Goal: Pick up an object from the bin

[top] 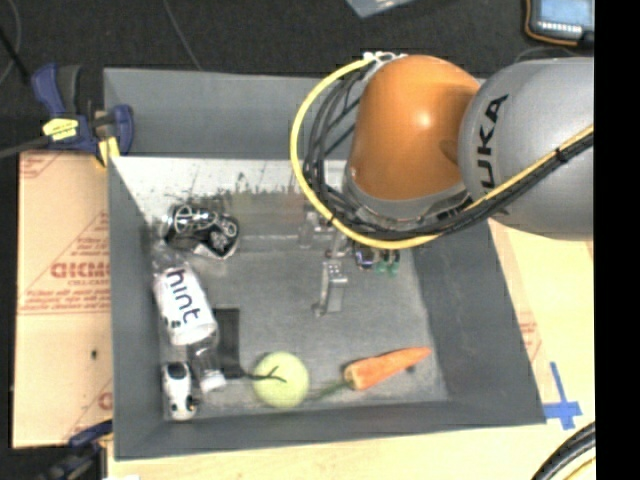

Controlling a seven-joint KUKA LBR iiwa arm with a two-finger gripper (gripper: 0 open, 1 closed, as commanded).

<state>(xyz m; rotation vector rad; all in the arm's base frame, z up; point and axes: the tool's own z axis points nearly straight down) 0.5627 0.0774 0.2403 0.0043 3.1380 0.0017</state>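
Orange and domed, the smooth cover [415, 128] on the wrist of the grey KUKA arm [530, 158] is the highest thing in the camera view, with a loop of yellow and black cables [300, 158] round its left side. Under it hangs the gripper [328, 303], a narrow piece of pale metal pointing down into the grey metal bin [128, 308]. Whether the jaws are released or clenched I cannot tell.

Take the clear plastic bottle with the white label reading "hint" [183, 306] as the mark. It lies on its side with its cap toward the near end. The gripper hangs well to the right of this bottle, level with its label, over bare grey floor and apart from every loose thing.

Just above the bottle's far end lies a crumpled shiny black and silver thing [203, 226]. Against the bottle's right flank sits a flat black rectangular piece [228, 333]. Beside the bottle's cap, on the left, stands a small white toy-like figure [178, 390]. To the right of the cap lies a yellow-green round fruit like an apple [280, 380], and farther right again an orange carrot [385, 366] lies slanted, thick end toward the fruit. Of the loose things, the fruit and the carrot lie nearest the gripper, both nearer the camera than it.
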